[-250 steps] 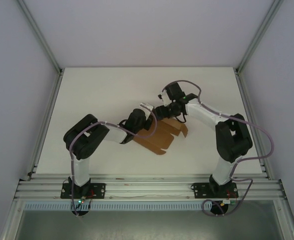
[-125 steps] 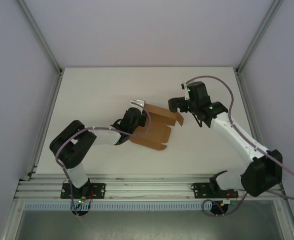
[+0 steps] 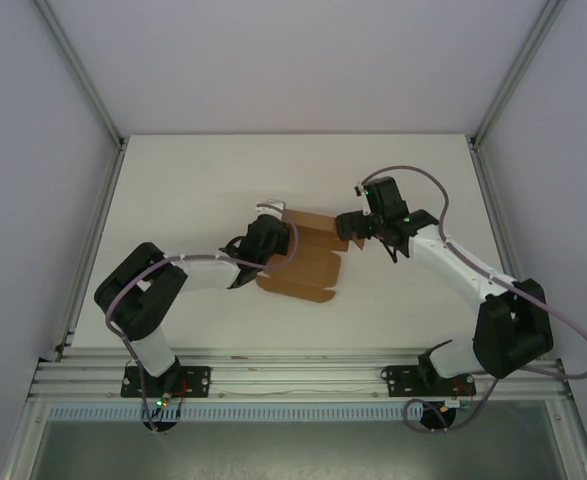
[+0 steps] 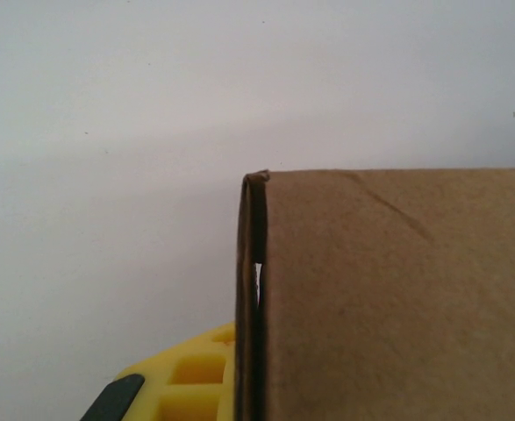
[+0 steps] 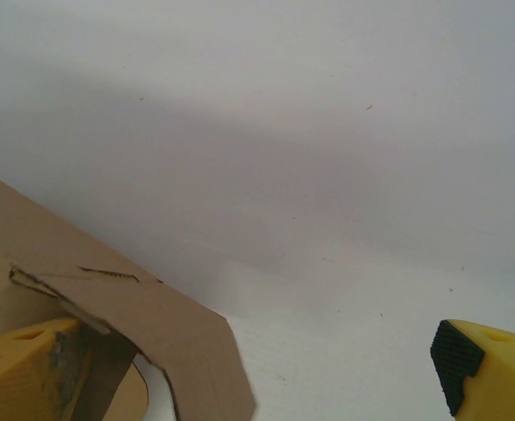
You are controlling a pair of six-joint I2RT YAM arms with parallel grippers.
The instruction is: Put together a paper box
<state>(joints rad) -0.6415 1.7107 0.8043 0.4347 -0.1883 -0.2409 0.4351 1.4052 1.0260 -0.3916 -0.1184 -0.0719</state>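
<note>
Paper box: I am seeing the paper box [image 3: 308,262] lying near the middle of the white table [image 3: 193,180], between the two arms and only partly folded, with loose flaps sticking out on its right side.

Left gripper: I am bringing the left gripper [image 3: 270,232] against the box's left edge. Through the left wrist camera, one yellow finger [image 4: 191,381] is sitting right beside a doubled cardboard fold. The brown panel is hiding the other finger, so I cannot tell whether this gripper is clamping the wall or only bracing it.

Why there: I am reading this hold as an anchor. It is pinning the body so it does not slide while the other side is being worked.

Right gripper: I am holding the right gripper [image 3: 351,226] at the far right corner of the box, with its fingers spread wide and the flap between them, not gripped. One finger [image 5: 25,368] is tucked under the angled flap [image 5: 178,342], and the black-padded one [image 5: 494,364] is hanging well apart over bare table.

Why there: I am judging that the spread stance is for nudging or lifting that flap, not for pinching it.

Progress: I am calling this mid-assembly, because the end flaps are not yet tucked.

Risk: I am watching that flap, which is creased and torn near the finger and could buckle instead of folding on its score line.
</note>
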